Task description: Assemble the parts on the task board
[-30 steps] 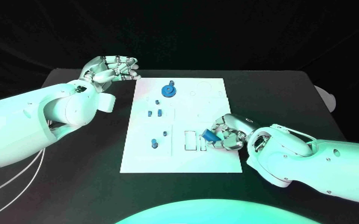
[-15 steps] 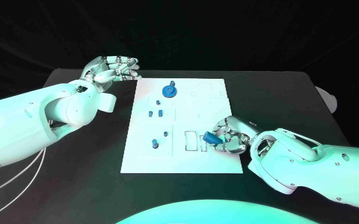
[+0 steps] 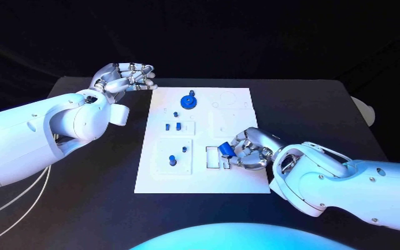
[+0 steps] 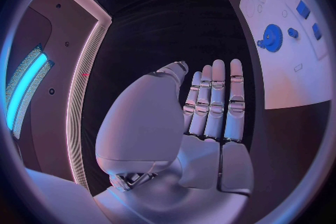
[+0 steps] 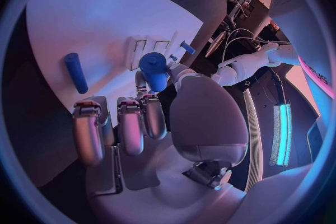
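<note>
The white task board [image 3: 237,177] lies in the middle of the black table. A blue gear [image 3: 189,100] stands at its far end, also seen as the blue gear [image 4: 271,37]. Two small blue blocks [image 3: 173,127] and a blue peg [image 3: 173,160] stand on its left side. My right hand [image 3: 252,149] rests over the board's right part and pinches a blue piece [image 3: 226,150] between thumb and finger beside the slots [image 3: 213,156]. The same blue piece [image 5: 153,69] sits at the fingertips. A blue cylinder [image 5: 75,73] lies loose on the board. My left hand [image 3: 126,77] hovers off the far-left corner, fingers straight, holding nothing.
The black table [image 3: 92,203] runs all around the board, with bare room at the left, right and front. My left forearm [image 3: 50,128] lies along the table's left side. The right forearm [image 3: 333,183] covers the near right.
My right hand has carried the blue piece a little to the left, closer to the slots. The left hand has stayed where it was.
</note>
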Tool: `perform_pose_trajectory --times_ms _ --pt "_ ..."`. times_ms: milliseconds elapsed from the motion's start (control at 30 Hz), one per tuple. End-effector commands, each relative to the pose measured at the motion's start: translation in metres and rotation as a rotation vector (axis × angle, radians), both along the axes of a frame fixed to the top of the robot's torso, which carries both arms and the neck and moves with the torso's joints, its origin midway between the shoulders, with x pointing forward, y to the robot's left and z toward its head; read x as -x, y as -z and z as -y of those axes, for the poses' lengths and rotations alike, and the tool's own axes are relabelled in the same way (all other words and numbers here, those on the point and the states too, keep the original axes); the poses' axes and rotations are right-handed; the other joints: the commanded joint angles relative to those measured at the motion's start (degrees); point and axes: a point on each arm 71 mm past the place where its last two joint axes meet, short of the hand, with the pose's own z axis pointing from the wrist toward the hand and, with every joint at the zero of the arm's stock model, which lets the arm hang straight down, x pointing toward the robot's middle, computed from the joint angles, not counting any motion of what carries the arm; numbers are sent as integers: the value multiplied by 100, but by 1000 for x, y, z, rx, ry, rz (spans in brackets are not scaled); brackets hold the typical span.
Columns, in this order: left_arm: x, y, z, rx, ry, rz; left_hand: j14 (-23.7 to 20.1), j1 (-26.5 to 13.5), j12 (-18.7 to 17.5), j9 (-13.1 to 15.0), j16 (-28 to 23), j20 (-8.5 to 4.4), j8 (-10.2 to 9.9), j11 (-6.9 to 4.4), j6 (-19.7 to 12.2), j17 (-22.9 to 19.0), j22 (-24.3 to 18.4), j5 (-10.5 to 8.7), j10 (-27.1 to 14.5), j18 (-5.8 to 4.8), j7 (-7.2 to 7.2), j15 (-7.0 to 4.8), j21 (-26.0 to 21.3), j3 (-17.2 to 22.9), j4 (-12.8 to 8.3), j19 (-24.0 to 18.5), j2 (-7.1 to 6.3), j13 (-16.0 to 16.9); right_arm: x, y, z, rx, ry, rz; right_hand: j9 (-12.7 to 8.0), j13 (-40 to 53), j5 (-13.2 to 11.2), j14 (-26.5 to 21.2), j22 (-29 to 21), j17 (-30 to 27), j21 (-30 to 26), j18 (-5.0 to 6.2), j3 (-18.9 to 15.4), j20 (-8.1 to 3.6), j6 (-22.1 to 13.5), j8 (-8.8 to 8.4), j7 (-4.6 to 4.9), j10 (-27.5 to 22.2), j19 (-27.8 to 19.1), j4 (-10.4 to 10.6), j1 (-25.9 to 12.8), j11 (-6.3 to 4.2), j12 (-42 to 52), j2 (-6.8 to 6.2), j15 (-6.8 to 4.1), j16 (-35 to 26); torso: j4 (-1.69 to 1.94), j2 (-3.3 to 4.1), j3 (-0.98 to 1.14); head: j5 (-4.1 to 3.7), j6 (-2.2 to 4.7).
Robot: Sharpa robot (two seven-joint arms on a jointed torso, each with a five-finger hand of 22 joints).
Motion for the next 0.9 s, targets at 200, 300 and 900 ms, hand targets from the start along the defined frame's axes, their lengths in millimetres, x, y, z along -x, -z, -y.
perform_pose_trajectory --times_ms 200,300,900 --pt "0 -1 4 13 22 1 -25 -45 36 10 -23 35 35 -14 -23 9 -5 -2 -42 71 -3 -7 -39 31 10 14 7 6 -1 12 -18 76 -105 -98 26 777 442 556 1509 1363 20 -37 -116 -48 500 254 -424 102 620 -6 -428 -60 -38 2 -44 26 10 6 7 10 -12" --pt "0 -1 4 13 24 0 -27 -41 37 10 -24 36 37 -14 -24 10 -7 -1 -45 70 -4 -7 -42 38 7 14 9 7 -2 13 -22 80 -111 -96 31 777 442 556 1509 1363 20 -37 -131 -51 513 266 -429 103 620 -7 -470 -65 -40 7 -47 26 10 7 3 8 -16" --pt "1 -1 4 14 29 -2 -30 -40 39 10 -25 37 39 -14 -28 11 -11 -1 -49 69 -3 -7 -47 44 5 12 11 8 -9 13 -30 108 -101 -43 77 768 -117 557 1509 1369 20 -37 -467 -82 552 375 -476 103 620 -3 -1090 -103 -77 -13 -81 27 -4 8 8 50 -17"
